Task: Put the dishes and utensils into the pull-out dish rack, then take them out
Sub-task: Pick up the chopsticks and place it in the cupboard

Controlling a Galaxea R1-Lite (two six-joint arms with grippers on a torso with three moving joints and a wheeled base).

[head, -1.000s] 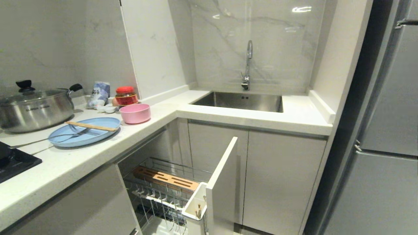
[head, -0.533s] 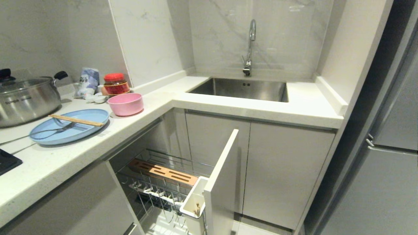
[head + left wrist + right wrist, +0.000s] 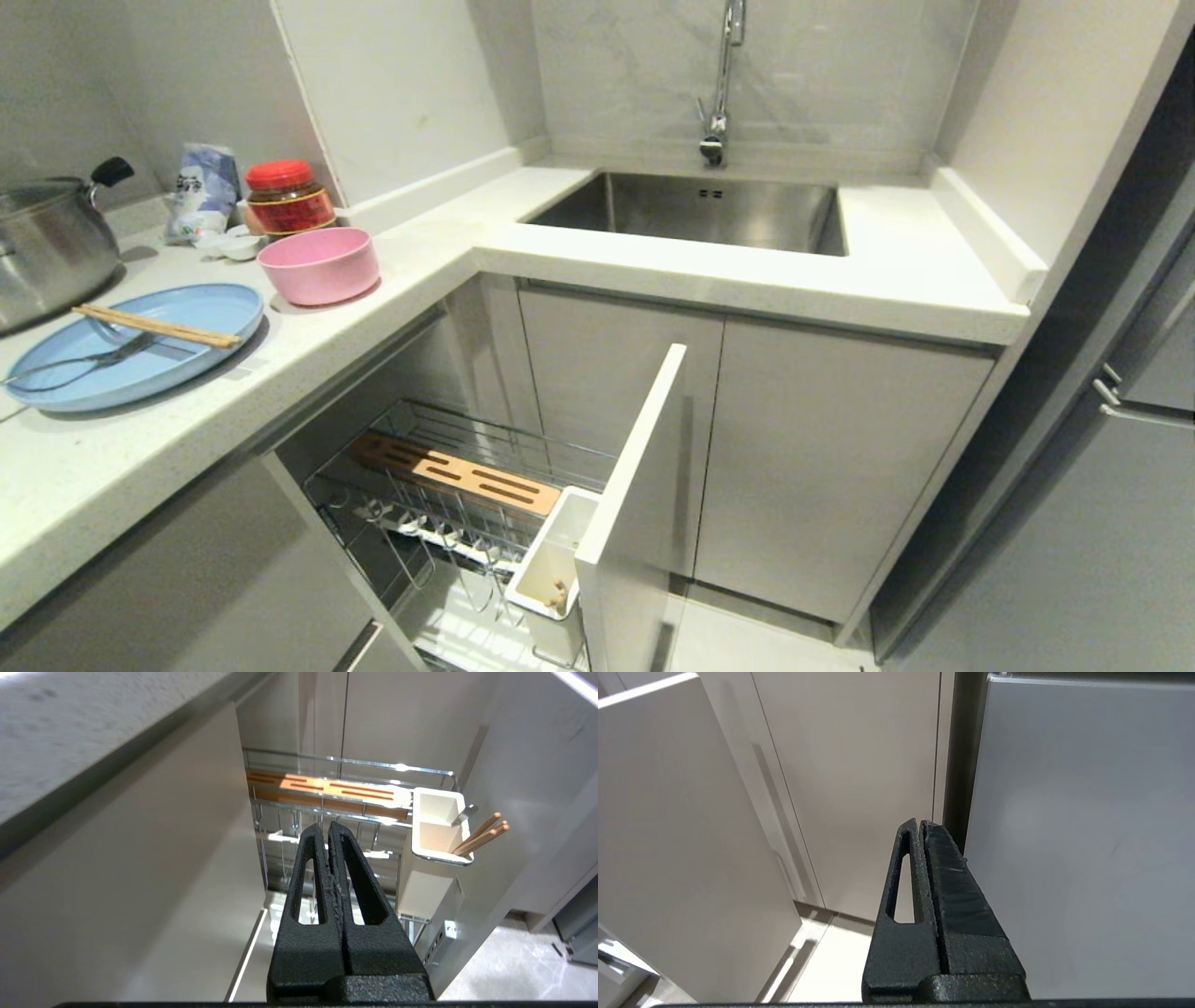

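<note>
Both pincers, left pincer (image 3: 328,828) and right pincer (image 3: 920,823), pressed closed, empty; rack's white panel (image 3: 635,485) juts beside cabinet doors (image 3: 822,467).

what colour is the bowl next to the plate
Pink; the bowl shows best in the head view, beside the light-blue plate.

We look down at an L-shaped white surface (image 3: 392,280). Near its left edge a light-blue plate (image 3: 131,350) carries chopsticks (image 3: 154,327) and a fork (image 3: 79,359). A pink bowl (image 3: 319,266) stands just beside the plate. Below the surface's front edge, the wire dish rack (image 3: 448,504) stands pulled out, its white utensil bin (image 3: 551,569) against the front panel (image 3: 635,504). A steel sink (image 3: 695,210) fills the far corner.
</note>
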